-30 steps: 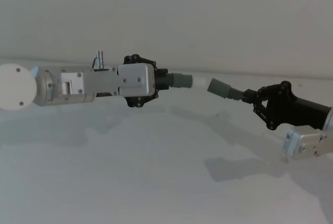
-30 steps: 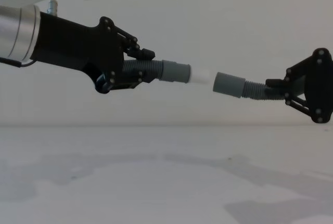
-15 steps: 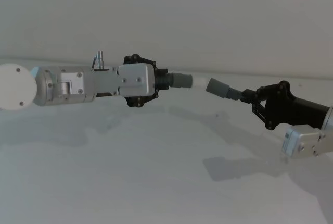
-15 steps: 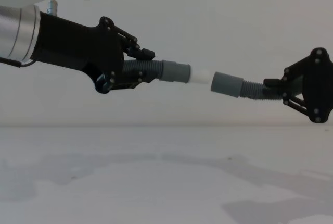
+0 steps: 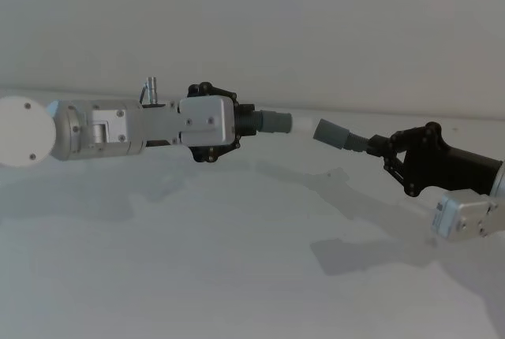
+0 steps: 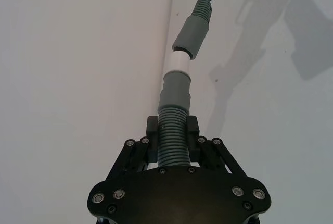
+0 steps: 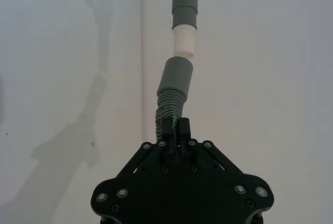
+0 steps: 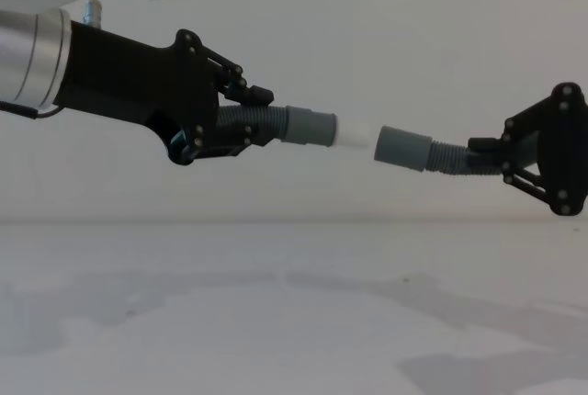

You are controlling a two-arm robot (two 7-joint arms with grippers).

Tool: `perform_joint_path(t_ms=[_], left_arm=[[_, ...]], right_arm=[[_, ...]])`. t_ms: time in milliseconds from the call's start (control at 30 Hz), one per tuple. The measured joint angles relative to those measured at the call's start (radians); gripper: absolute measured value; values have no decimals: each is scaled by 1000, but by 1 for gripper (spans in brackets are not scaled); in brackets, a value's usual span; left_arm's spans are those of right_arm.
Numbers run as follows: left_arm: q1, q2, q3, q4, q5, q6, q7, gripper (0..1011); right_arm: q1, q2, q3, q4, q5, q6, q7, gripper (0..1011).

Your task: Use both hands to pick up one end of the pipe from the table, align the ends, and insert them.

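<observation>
On the left, the left pincer (image 8: 241, 119) reaches in from the view's left edge, held well above the white surface (image 8: 276, 321), its black fingers (image 6: 193, 130) pressed onto the ribbed part of the left hose piece (image 8: 276, 126), which it pinches on both sides. That piece points toward the right and ends in a smooth grey cuff (image 8: 310, 127) with a narrower white tip (image 8: 355, 134) sticking out beyond it. In the head view the same arm shows as a silver cylinder with the left pincer (image 5: 237, 122) at its end and the cuff (image 5: 272, 121) jutting out past it. Next comes the meeting point, in the air between the two arms: the white tip sits right at the open mouth of the other cuff (image 8: 402, 148). The two ends are touching or very nearly so, and I cannot tell which; in the left wrist view the white tip (image 6: 177, 60) appears to meet the rim of the far cuff (image 6: 190, 36). The two pieces are not in one straight line; the right hose piece (image 8: 450, 158) tilts downward toward its holder. On the right, the right pincer (image 8: 501, 156) comes in from the view's right edge, also clear of the surface, its fingers (image 7: 183, 128) closed tightly on the ribbed part of the right hose piece (image 7: 170, 107), with the cuff (image 7: 176, 78) facing the white tip (image 7: 185, 40).
</observation>
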Motion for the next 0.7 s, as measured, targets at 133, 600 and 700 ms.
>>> perform_joint_path(t_ms=[133,600,700], left_arm=[[0,0,0,0,0,0,0,300],[0,0,0,0,0,0,0,300],[0,0,0,0,0,0,0,300]], right_arm=[[1,-1,2,1,2,-7,0,46],[7,-9,2,3,1,-17,-1,46],[8,-11,0,3,-1,-18,-3,46]])
